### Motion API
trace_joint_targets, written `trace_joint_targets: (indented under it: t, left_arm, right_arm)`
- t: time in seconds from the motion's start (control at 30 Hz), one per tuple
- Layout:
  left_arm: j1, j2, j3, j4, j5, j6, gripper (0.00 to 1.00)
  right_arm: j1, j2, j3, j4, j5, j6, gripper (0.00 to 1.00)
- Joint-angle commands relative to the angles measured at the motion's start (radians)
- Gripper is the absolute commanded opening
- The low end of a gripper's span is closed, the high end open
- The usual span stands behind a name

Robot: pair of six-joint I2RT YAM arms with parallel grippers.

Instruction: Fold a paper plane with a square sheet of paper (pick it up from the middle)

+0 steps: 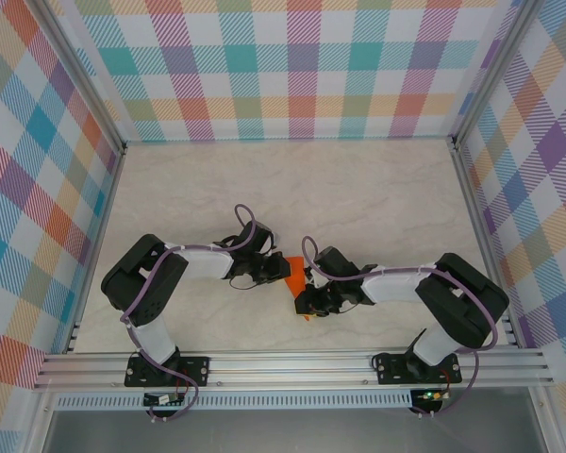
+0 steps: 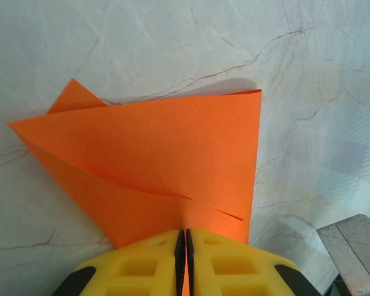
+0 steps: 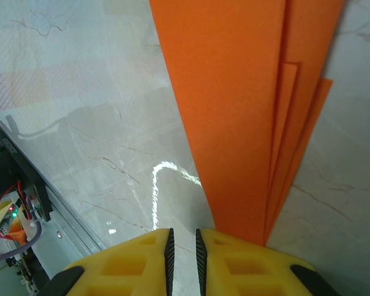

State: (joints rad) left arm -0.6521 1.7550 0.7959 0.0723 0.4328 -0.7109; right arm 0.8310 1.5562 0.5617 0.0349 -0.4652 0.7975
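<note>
Inventory: two grippers, one orange sheet

Item 1: my left gripper (image 2: pixel 185 239). The yellow fingers are pressed all but together, and a sliver of orange runs down the seam between them. The square sheet of paper (image 2: pixel 160 154) runs on beneath the fingers, not pinched. From my left wrist the sheet is folded into layers. A loose flap edge crosses it on a slant, a small corner pokes out at the upper left, and the right side curls over in a soft fold. It casts a shadow on the marble-patterned table (image 2: pixel 172 37).

Item 2: my right gripper (image 3: pixel 182 235). The jaws stand a narrow slit apart, with bare table showing through the slit and nothing between them. The paper comes down as a long tapering band of stacked layers that ends at the tip of the right-hand finger, beside the slit. I cannot tell whether it touches.

Item 3: location. From above, the sheet sits between my two grippers, in the front middle of the table. One orange corner shows below the right gripper.
</note>
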Motion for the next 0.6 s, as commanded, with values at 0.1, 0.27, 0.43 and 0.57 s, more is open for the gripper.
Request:
trace_joint_targets:
  t: [0.1, 0.27, 0.43, 0.57]
  left_arm:
    - [0.000, 0.019, -0.012, -0.094, -0.092, 0.015, 0.14]
    - [0.001, 0.021, -0.009, -0.095, -0.092, 0.016, 0.14]
    - [0.000, 0.024, 0.004, -0.108, -0.095, 0.021, 0.14]
    - [0.000, 0.023, 0.011, -0.108, -0.090, 0.018, 0.14]
  right_arm:
    - [0.017, -0.030, -0.009, -0.110, 0.081, 0.008, 0.23]
    - [0.036, -0.053, 0.044, -0.091, 0.114, 0.032, 0.23]
    - [0.055, -0.059, 0.074, -0.053, 0.182, 0.089, 0.24]
    - [0.059, -0.056, 0.072, -0.022, 0.227, 0.138, 0.22]
